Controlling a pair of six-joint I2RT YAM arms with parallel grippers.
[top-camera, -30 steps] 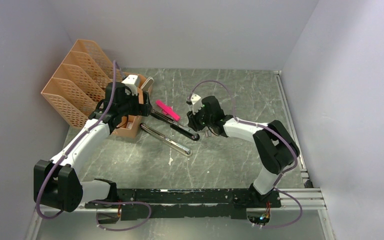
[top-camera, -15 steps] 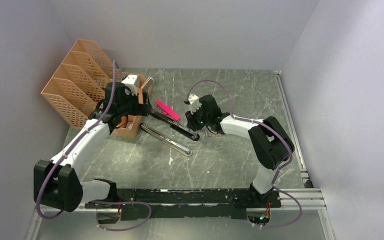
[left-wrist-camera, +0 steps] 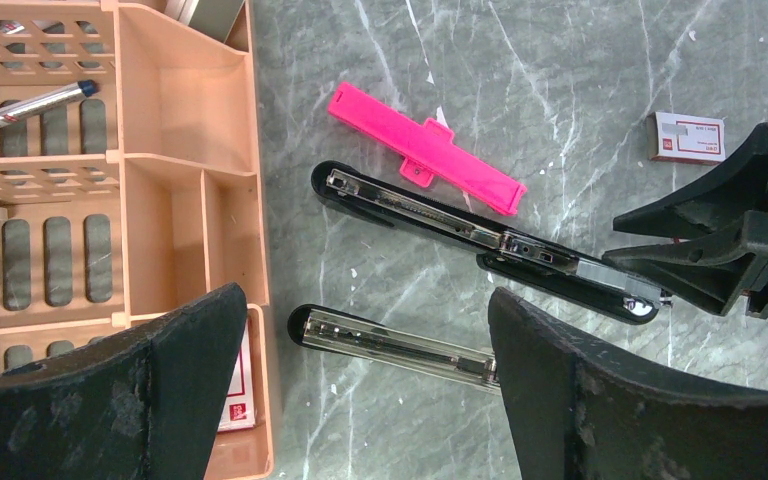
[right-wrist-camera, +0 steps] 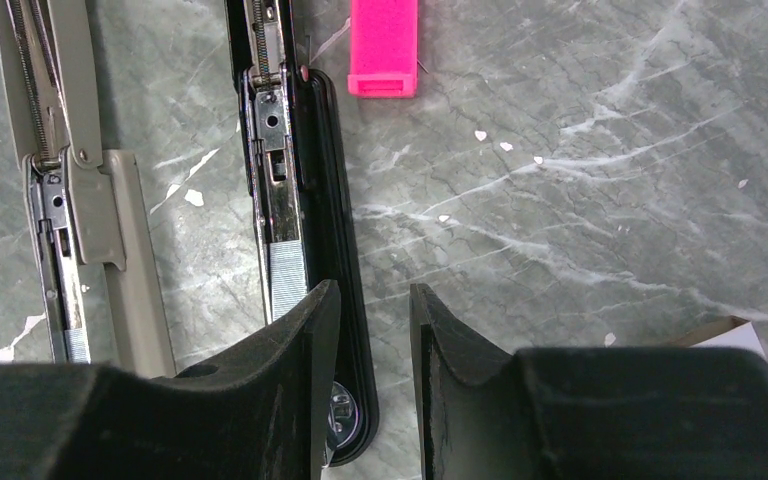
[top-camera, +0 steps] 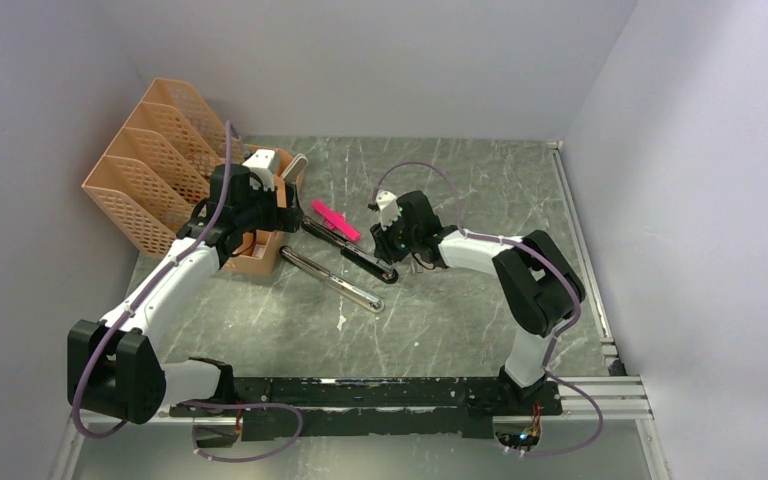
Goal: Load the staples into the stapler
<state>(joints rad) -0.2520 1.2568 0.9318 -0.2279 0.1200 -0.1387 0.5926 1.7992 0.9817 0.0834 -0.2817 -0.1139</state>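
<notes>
The right gripper [right-wrist-camera: 375,295] has its jaws narrowly parted and clamps nothing. Its wrist view shows one finger [right-wrist-camera: 300,340] over the near end of the black stapler [right-wrist-camera: 295,150], whose rim shows in the gap. A ribbed silvery strip of staples [right-wrist-camera: 285,282] lies in the stapler's open rail just ahead of that finger, too small to make out from above. A grey metal arm [right-wrist-camera: 70,200] lies on one side of the stapler and a pink plastic piece [right-wrist-camera: 382,45] on the other. The left gripper [left-wrist-camera: 365,300], spread wide and empty, hangs on the grey-arm side, by the orange organiser [left-wrist-camera: 185,100]. Its view alone shows the red print on a small white staple box [left-wrist-camera: 687,137] beyond the stapler.
</notes>
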